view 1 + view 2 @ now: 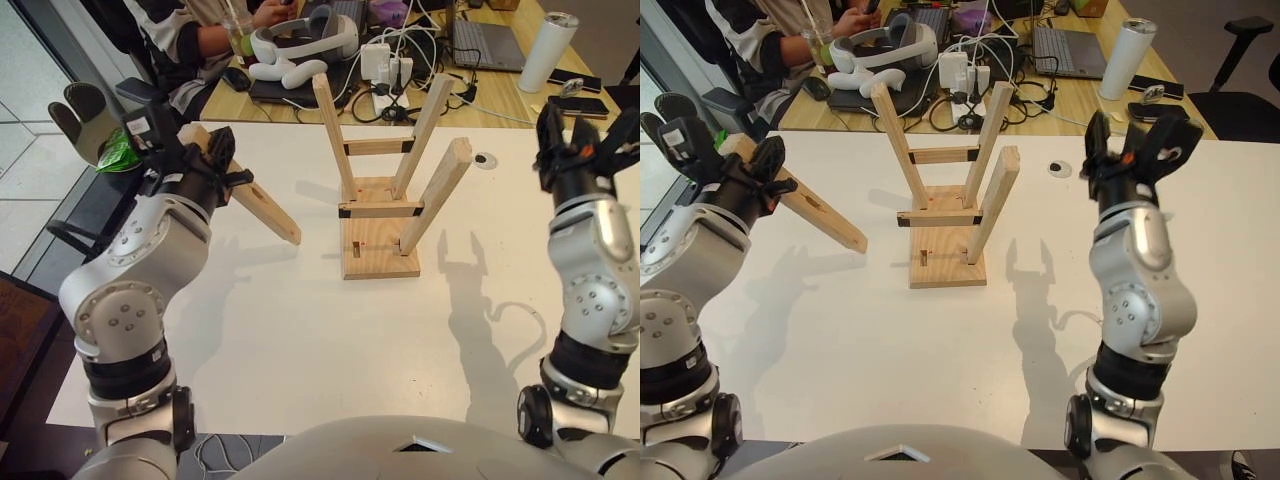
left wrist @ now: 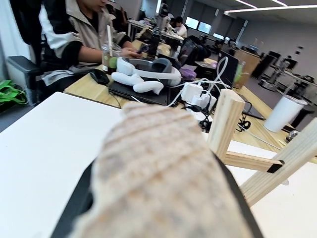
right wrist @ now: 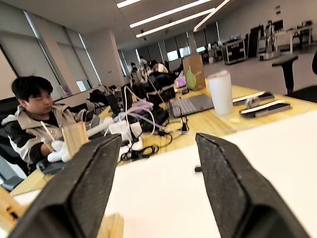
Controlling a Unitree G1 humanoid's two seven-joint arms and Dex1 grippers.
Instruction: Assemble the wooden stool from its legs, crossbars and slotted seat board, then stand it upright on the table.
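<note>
Left of the upturned seat board (image 1: 380,263), the left gripper (image 1: 212,163) pinches the loose leg (image 1: 265,210) by one end, risking a swing into the three fitted legs (image 1: 432,203); the spread right gripper (image 1: 583,135) hangs right of it

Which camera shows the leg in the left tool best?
Right eye view: the leg shows full length, from the left tool to its free end. Left eye view shows nearly the same; left wrist view gives a blurred close-up.

Half-built wooden stool (image 1: 383,195) upside down on surface (image 1: 300,330).
Seat board (image 1: 380,262) flat, three legs (image 1: 333,130) up, crossbars (image 1: 378,146) fitted; fourth leg (image 1: 265,208) tilted, seemingly clamped in left end effector (image 1: 222,160).
</note>
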